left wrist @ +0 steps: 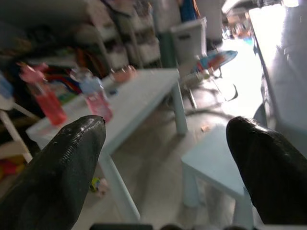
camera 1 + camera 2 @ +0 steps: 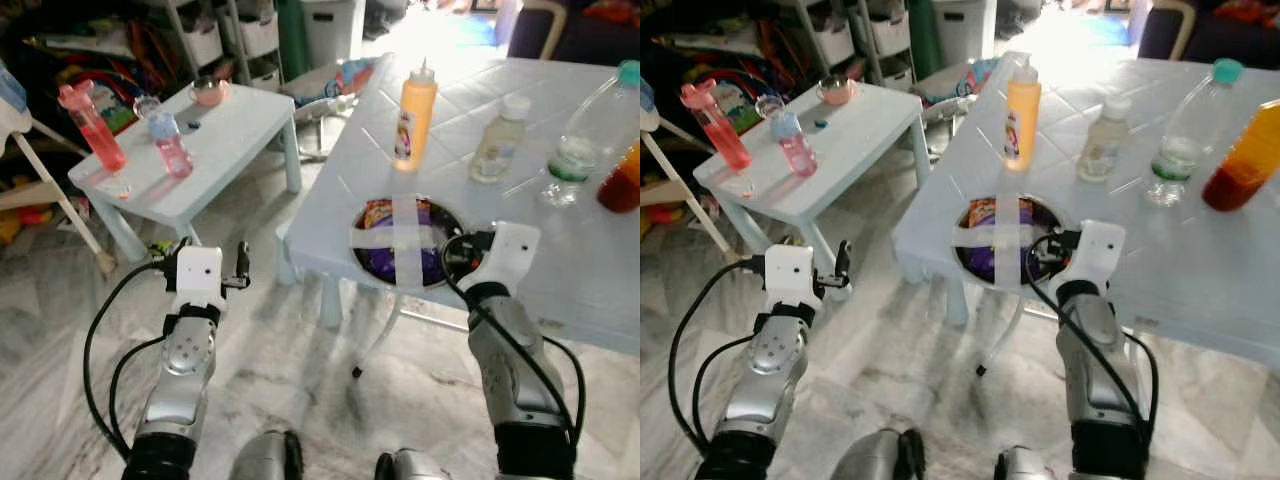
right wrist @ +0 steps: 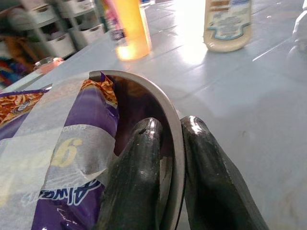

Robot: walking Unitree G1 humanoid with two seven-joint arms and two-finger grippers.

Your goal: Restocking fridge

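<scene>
Nearest the camera, the right gripper has its jaws pinched together on the metal rim of the bowl, one finger inside, one outside. The bowl is held up over the near edge of the large table, taped over, with a purple snack packet under the tape. Farther back on the table stand an orange squeeze bottle, a pale bottle and a clear water bottle. The left gripper hangs off to the left above the floor, jaws apart and empty, with a small table beyond it. This looks like the carrying step; next, the bowl probably needs taking to the fridge.
</scene>
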